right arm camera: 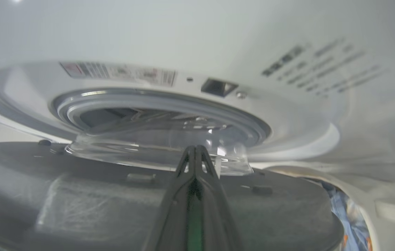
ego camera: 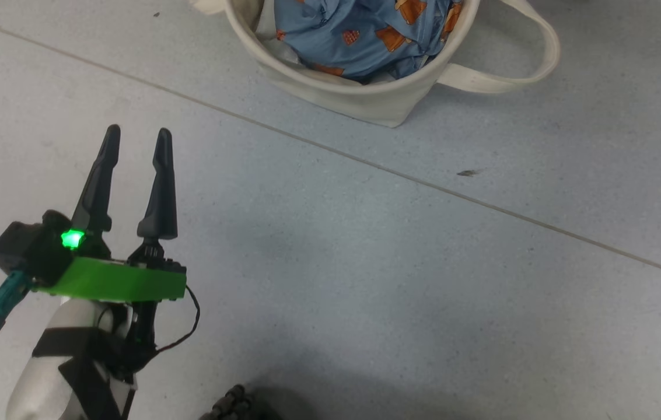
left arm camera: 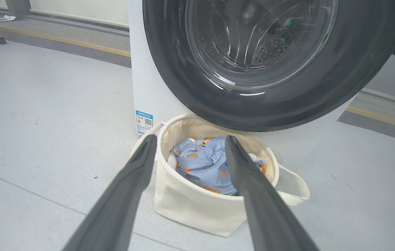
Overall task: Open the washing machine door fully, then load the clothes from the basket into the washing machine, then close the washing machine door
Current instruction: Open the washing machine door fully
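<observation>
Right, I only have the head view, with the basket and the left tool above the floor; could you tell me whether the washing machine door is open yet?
Observer: Partly. In the right wrist view the washing machine door stands off the grey rubber ring, with a gap between them.
Operator: Thank you. Where is the right tool, please?
Observer: The right tool is shut, fingers together, pointing into that gap along the door's inner face.
Operator: And how does the door sit relative to the basket?
Observer: In the left wrist view its black rim appears to hang just above the far rim of the basket.
</observation>
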Motion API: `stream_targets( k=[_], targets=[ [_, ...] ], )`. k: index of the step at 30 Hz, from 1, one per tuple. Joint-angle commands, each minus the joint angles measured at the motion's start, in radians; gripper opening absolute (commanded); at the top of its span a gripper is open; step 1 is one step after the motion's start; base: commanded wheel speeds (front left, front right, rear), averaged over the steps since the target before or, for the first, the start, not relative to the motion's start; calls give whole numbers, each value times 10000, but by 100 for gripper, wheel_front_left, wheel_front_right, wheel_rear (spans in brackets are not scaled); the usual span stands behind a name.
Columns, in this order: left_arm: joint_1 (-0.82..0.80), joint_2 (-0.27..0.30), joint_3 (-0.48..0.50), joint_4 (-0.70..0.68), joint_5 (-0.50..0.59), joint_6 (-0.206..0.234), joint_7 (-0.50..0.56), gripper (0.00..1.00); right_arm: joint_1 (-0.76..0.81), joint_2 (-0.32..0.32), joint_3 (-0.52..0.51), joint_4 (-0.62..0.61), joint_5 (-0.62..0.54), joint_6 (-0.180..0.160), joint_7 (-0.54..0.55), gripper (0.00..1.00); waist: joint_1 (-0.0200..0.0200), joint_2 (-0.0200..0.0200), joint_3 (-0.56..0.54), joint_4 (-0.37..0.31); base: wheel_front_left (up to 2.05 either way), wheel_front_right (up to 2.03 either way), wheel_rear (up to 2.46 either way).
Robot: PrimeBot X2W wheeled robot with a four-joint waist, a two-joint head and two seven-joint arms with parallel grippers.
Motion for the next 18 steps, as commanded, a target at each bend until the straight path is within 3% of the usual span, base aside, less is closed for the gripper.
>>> stream_targets(
  k=[1, 11, 18],
  targets=[
    [96, 396, 431, -230, -18, 15, -126, 100, 22, 983, 330, -425, 101, 79, 421, 0, 0, 1, -128, -75, 0, 0, 0],
    [537, 595, 417, 7, 135, 14, -126, 100, 2306, 1305, 1504, -1606, 941, 79, 1150, 0, 0, 1, -1328, -516, 0, 0, 0],
    [1030, 682, 308, 311, 283, 14, -126, 100, 3989, 1319, 3514, -2615, 3085, 79, 1186, 0, 0, 1, -2398, -575, 0, 0, 0]
  ],
)
